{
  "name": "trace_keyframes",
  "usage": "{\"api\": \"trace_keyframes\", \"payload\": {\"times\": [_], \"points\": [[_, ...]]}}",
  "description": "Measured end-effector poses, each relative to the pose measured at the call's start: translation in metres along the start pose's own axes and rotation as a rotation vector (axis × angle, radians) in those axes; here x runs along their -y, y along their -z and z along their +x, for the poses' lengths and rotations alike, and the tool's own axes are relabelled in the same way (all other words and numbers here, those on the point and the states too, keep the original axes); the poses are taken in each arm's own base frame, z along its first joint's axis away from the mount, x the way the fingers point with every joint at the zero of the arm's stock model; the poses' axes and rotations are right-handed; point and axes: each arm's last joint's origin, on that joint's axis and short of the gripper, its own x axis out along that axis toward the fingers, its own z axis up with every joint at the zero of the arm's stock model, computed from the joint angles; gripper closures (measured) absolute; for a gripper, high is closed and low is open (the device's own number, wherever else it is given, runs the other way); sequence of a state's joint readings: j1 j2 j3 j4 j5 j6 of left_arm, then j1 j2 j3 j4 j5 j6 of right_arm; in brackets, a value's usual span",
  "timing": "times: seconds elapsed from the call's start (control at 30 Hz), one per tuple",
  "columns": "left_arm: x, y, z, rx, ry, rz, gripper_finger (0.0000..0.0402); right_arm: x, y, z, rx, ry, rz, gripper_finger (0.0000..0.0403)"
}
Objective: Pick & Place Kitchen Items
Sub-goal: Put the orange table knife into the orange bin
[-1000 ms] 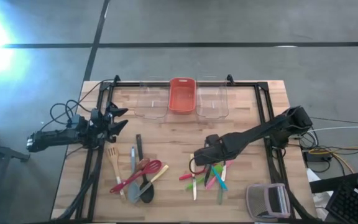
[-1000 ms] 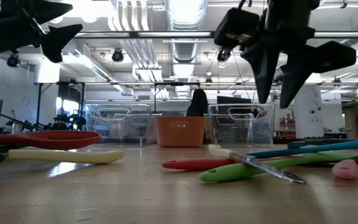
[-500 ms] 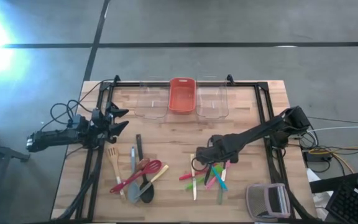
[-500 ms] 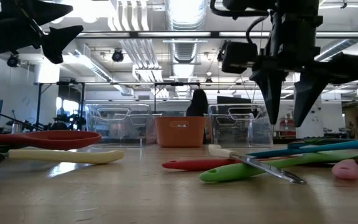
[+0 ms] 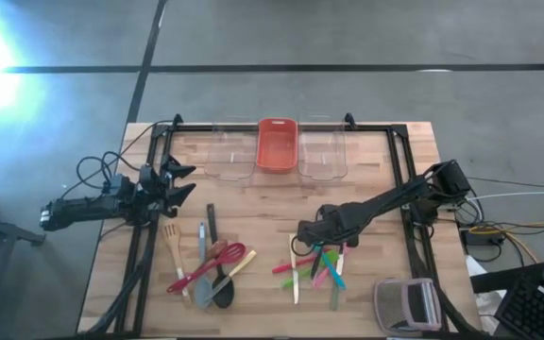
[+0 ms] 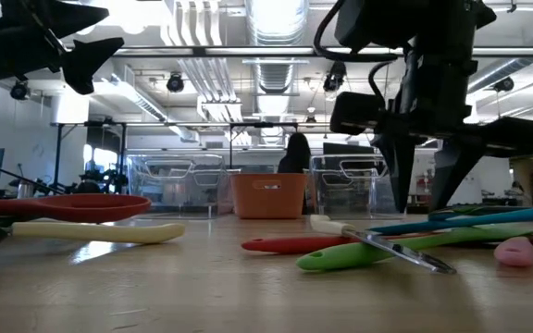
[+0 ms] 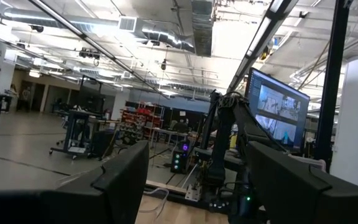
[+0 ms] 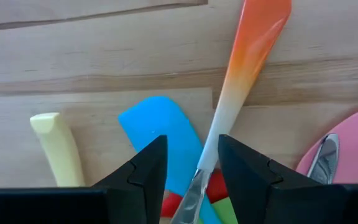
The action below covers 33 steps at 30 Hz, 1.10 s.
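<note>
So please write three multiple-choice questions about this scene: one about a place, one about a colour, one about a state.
1. Where is the right end effector?
A. over the small utensils
B. over the bins
C. off the table

2. What colour is the middle bin?
A. clear
B. red
C. blue

3. How are the left end effector's fingers?
A. open, holding nothing
B. shut on a spoon
C. shut on a bin

Answers: 1 A, it hangs above the small utensils. 2 B, red between two clear bins. 3 A, its fingers are spread, with nothing between.

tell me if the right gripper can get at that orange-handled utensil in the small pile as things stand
Probably yes. The right gripper hangs low over the pile with its jaws open, straddling the orange-handled utensil, which lies on top of the blue spatula. Nothing covers it, though the neighbours are crowded close.
</note>
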State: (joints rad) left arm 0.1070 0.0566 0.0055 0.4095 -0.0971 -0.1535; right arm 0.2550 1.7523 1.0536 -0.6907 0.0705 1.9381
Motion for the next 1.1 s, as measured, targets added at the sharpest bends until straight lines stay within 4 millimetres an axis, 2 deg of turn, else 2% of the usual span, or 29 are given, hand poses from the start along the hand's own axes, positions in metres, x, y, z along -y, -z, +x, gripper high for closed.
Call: {"api": "trace_keyframes", "payload": {"times": [1.1], "points": [[-0.0003,0.0015,0.0,-0.015,-0.003,0.002,0.0128,0.0063,-0.0021,0.0068,0.006,0.01,0.026,0.0271]]}}
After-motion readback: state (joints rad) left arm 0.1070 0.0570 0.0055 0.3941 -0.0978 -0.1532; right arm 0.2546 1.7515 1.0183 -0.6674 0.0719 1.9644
